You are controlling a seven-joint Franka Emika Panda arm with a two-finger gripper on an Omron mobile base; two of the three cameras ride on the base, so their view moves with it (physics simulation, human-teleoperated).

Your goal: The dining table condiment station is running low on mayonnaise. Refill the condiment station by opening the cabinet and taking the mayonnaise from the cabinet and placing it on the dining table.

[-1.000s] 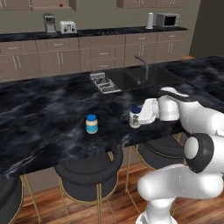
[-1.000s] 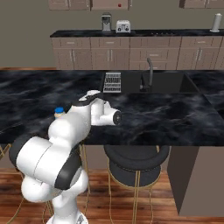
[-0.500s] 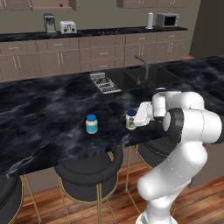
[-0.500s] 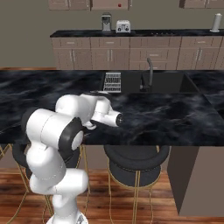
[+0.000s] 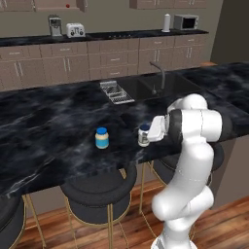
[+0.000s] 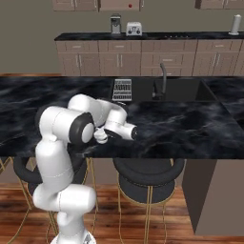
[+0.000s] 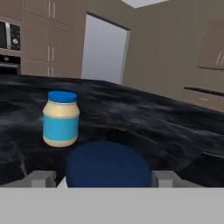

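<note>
Closest thing in the hand view: the mayonnaise [image 7: 108, 164], just a big dark blue lid between the two fingertips [image 7: 41, 178], one on each side. Body of the jar hidden under the lid from this angle. From the left base view, a tiny whitish jar with that dark lid [image 5: 143, 135], standing upright on the black marble top of the dining table [image 5: 48, 131], near the front edge. Gripper [image 5: 147, 134] right at it, level with the jar, jaws spread wide either side. Hard to call whether the pads actually touch the jar or sit just off it, too small and too blocked by the white hand. In the right base view, gripper [image 6: 101, 136] mostly tucked behind the arm's own links, jar not really readable there.

A bit further along the table, to the jar's left in the left base view, the cream-yellow jar [image 5: 101, 138] with a bright blue lid and blue label, upright, clearly apart from the mayonnaise. Same one in the hand view [image 7: 61, 119], looking noticeably bigger and paler.

Under the table edge, round black stools [image 5: 99, 192] on gold legs.

Further back on the island: a wire dish rack [image 5: 116, 92] beside the sink and faucet [image 5: 158, 75].

Far wall: taupe drawers, a toaster [image 5: 75, 30], a coffee machine [image 5: 55, 25] and a microwave [image 5: 186, 22].
</note>
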